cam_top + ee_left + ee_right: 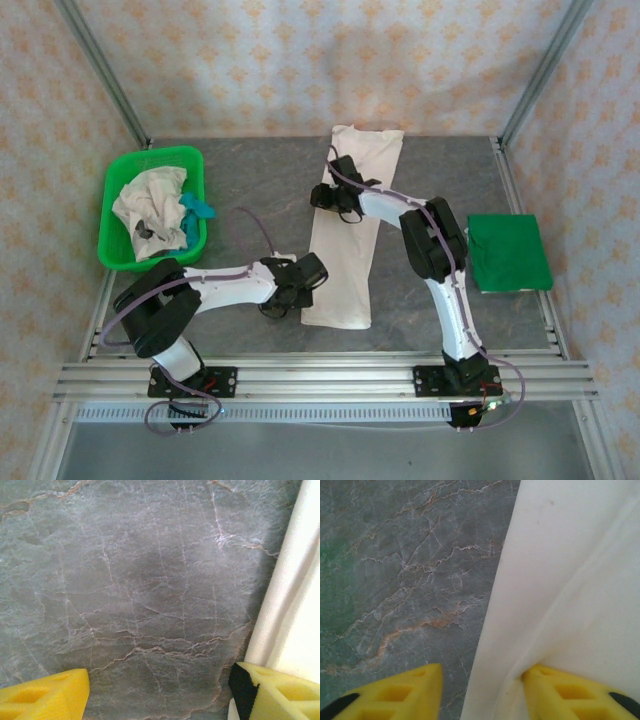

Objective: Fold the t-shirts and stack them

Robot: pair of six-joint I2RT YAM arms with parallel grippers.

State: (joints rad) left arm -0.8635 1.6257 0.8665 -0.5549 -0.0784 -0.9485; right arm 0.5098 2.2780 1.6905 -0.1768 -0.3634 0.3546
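A cream t-shirt (345, 260), folded into a long narrow strip, lies flat along the middle of the table. My left gripper (292, 298) hovers open at the strip's lower left edge. In the left wrist view that gripper (160, 690) spans bare table, and the shirt's edge (295, 605) runs beside the right finger (280, 690). My right gripper (330, 196) is open at the strip's upper left edge. In its wrist view that gripper (482, 680) straddles the edge of the shirt (570, 580): one finger (395, 692) is over the table, and the other (570, 692) presses into the cloth.
A green plastic basket (150, 158) at the left holds a crumpled cream shirt (150, 200) and a teal one (197, 210). A flat green mat (510, 252) lies at the right edge. Metal frame posts stand at the table's corners.
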